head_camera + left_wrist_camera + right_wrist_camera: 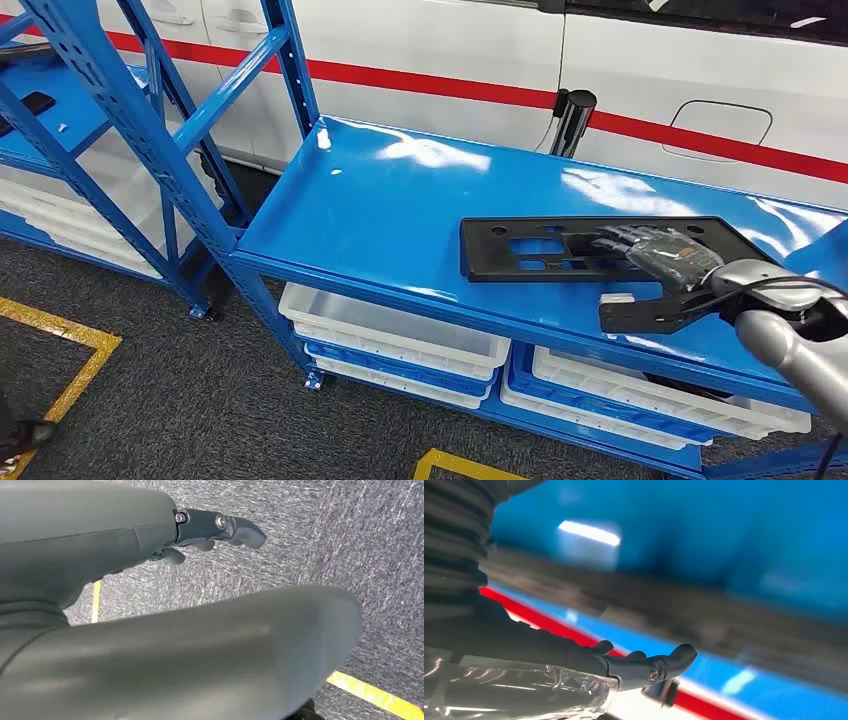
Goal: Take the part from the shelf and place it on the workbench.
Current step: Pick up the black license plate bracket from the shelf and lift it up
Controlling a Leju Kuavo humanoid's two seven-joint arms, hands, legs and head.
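Observation:
A flat black part with rectangular cut-outs lies on the blue shelf, toward its right end. My right hand reaches in from the right. Its dark fingers lie on top of the part's right portion, while the wrist camera's black bracket sticks out apart from them, near the shelf's front edge. In the right wrist view the fingers are stretched out with nothing between them. My left hand hangs over grey carpet, fingers straight, holding nothing.
White bins sit on the level under the shelf. Blue rack uprights and braces stand at the left. A white vehicle with a red stripe is behind, with a black post at the shelf's back. Yellow tape marks the carpet.

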